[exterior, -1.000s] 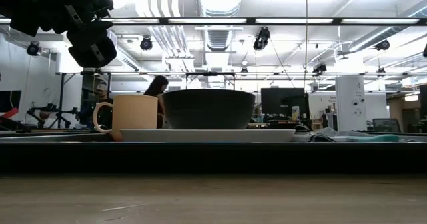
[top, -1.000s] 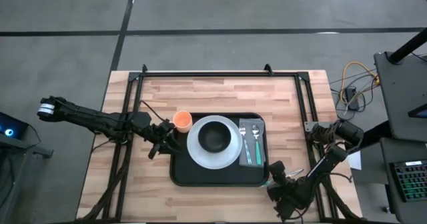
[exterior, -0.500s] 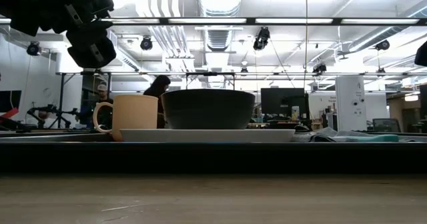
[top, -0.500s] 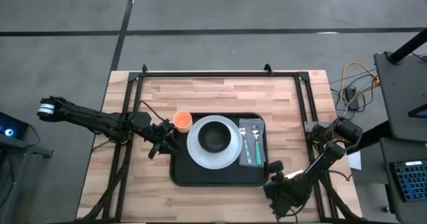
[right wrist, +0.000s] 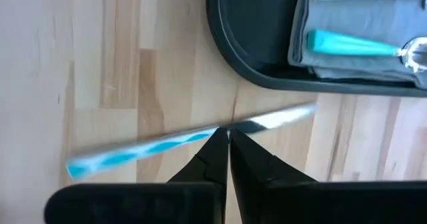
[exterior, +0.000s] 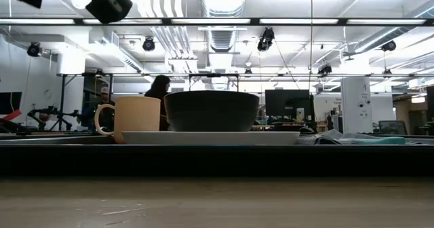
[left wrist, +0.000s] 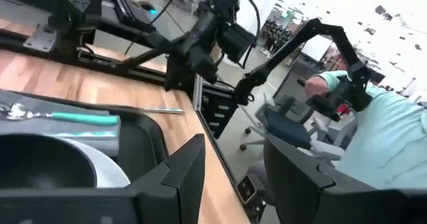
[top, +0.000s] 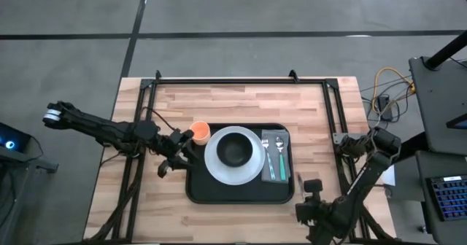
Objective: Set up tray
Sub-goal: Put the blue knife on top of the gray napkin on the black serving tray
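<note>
The black tray [top: 197, 190] lies mid-table and carries a white plate [top: 215, 165] with a dark bowl [top: 234, 152] on it. An orange cup [top: 201, 132] stands at the tray's far left corner, and a grey cloth [top: 276, 156] bears a teal-handled fork and spoon. My left gripper [top: 182, 149] [left wrist: 233, 171] hovers open above the tray's left edge. My right gripper [top: 310, 187] [right wrist: 227, 139] is off the tray's near right corner, shut and empty above a knife [right wrist: 133, 151] with a blue patterned handle. My right gripper is above the knife's middle [right wrist: 203, 136], where handle meets blade, with the two fingertips together. The fingers come from above, pointing down, and hover above the knife. Its handle [right wrist: 107, 159] and blade [right wrist: 280, 117] lie flat to either side on the bare wood.
A black frame rail [top: 233, 79] runs along the table's far edge, with struts down both sides. Bare wood [top: 233, 103] lies far of the tray and to its near side. A person in a teal shirt [left wrist: 393, 151] sits beyond the table's right side.
My left gripper has risen, almost leaving the top of the low view, and has drawn slightly away from the tray toward the table's left. My right arm has pulled back toward the table's near right corner. The tray and its load have stayed put.
</note>
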You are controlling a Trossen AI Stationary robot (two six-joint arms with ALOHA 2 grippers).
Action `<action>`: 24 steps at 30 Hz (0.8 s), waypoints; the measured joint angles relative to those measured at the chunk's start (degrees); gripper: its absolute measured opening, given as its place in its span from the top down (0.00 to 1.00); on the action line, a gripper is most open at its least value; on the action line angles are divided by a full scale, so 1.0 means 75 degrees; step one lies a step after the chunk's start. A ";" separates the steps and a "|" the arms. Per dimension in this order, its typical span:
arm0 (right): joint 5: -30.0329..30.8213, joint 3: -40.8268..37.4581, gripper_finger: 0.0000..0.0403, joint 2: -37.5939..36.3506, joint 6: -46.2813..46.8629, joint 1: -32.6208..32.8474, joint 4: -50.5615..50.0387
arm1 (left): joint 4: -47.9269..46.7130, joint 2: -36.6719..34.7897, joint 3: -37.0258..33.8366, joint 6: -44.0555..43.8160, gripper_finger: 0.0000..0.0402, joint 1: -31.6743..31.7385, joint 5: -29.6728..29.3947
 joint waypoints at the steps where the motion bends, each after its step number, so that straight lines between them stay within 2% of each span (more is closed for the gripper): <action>1: -0.0003 -0.0020 0.99 0.0003 0.0079 0.0003 -0.0006 | -0.0147 0.0034 0.0143 0.0018 0.67 0.0000 -0.0009; 7: -0.0117 -0.0226 0.98 0.0042 0.0551 0.0009 -0.0011 | -0.1342 0.0441 0.0744 0.0061 0.67 0.0000 -0.0008; 11: -0.0311 -0.0293 0.97 0.0023 0.1539 -0.0015 -0.0041 | -0.1334 0.0848 0.0969 0.0056 0.67 -0.0009 0.0022; 19: -0.0589 -0.0618 0.77 0.0009 0.2632 0.0012 0.0421 | -0.1284 0.1495 0.1105 0.0211 0.67 -0.0009 0.0066; 24: -0.0515 -0.0871 0.66 0.0009 0.3726 0.0058 0.0467 | -0.1254 0.1542 0.1092 0.0216 0.67 -0.0013 0.0330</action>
